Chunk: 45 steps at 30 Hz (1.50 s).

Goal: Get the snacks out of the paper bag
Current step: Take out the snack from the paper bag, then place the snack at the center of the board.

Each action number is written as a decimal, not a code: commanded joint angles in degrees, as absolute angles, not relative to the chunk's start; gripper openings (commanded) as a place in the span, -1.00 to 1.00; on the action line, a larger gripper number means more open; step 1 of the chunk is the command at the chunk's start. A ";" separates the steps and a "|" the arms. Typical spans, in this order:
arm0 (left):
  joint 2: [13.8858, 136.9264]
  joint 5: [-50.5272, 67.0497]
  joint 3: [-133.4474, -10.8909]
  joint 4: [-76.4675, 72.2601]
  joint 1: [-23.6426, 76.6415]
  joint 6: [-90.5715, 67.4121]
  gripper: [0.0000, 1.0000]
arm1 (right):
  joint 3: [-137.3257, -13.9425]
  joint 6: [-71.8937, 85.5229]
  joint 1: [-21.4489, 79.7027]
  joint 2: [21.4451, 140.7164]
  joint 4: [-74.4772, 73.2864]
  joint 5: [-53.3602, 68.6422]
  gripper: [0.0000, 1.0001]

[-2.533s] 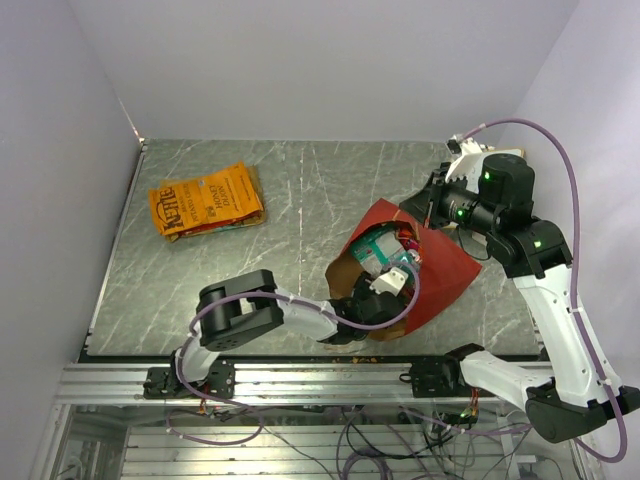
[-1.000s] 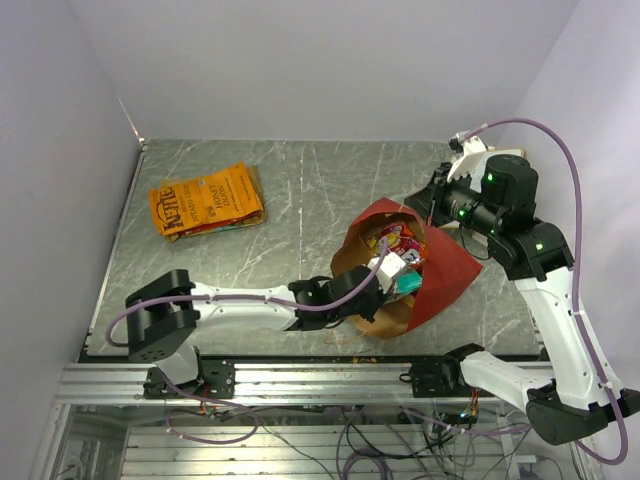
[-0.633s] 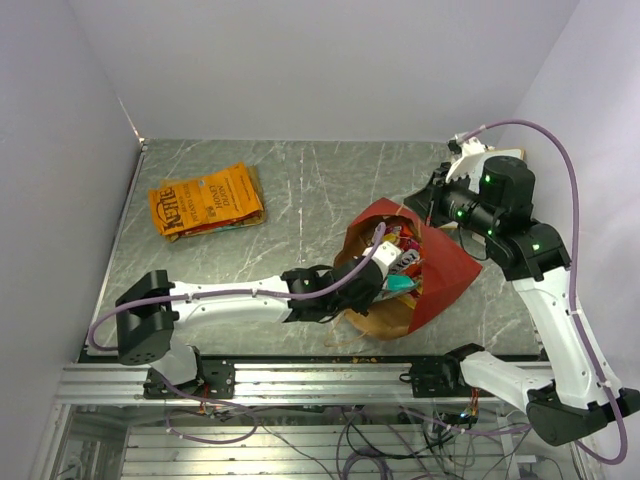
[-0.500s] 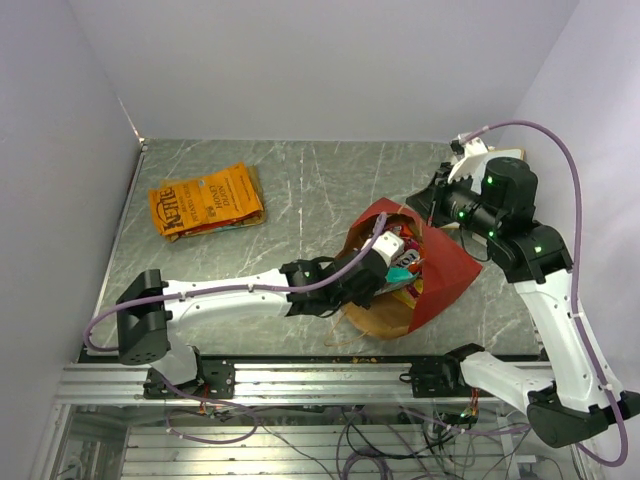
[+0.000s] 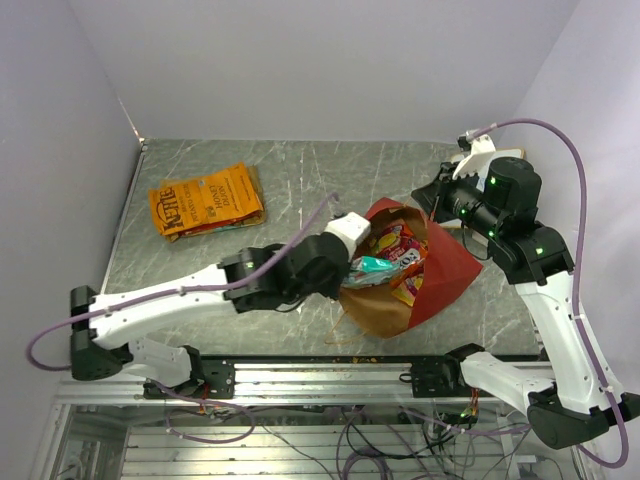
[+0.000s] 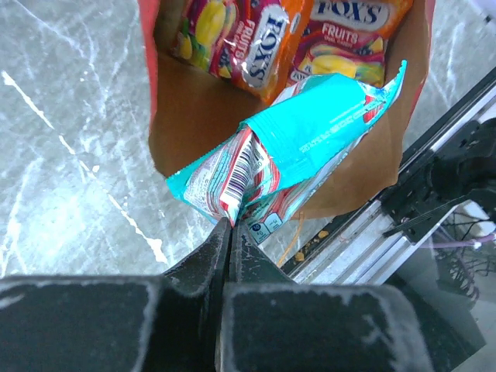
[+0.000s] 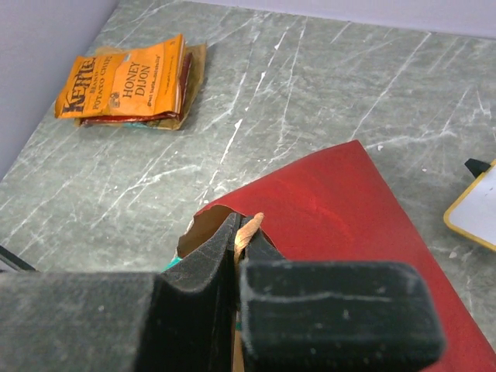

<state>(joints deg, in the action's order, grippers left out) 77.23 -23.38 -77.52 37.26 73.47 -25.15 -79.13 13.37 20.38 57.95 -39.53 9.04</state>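
Observation:
The paper bag [image 5: 450,268], red outside and brown inside [image 6: 194,128], lies on its side with its mouth toward the left arm. My left gripper [image 5: 352,264] is shut on the end seam of a teal snack packet [image 6: 310,143], which hangs just above the bag's mouth [image 5: 378,265]. Orange and red Fox's fruit packets [image 6: 260,43] still lie inside the bag [image 5: 397,245]. My right gripper [image 7: 246,225] is shut on the bag's tan handle [image 7: 249,231] at the upper rim of the red bag [image 7: 341,194]. An orange Kettle chip bag [image 5: 205,200] lies flat at the far left [image 7: 124,85].
A white wood-framed board [image 7: 477,209] lies on the table behind the paper bag to the right. The aluminium rail [image 5: 300,380] runs along the near edge, close under the bag's mouth [image 6: 434,147]. Grey walls close in on the left, back and right.
My left gripper reached into the bag, shut on the teal packet and drew back up and left with it. The right gripper kept hold of the handle.

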 commanded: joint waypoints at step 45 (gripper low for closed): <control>79.72 7.21 -69.63 1.13 9.75 20.44 -0.86 | -82.03 10.75 20.57 58.38 -39.89 7.47 -1.00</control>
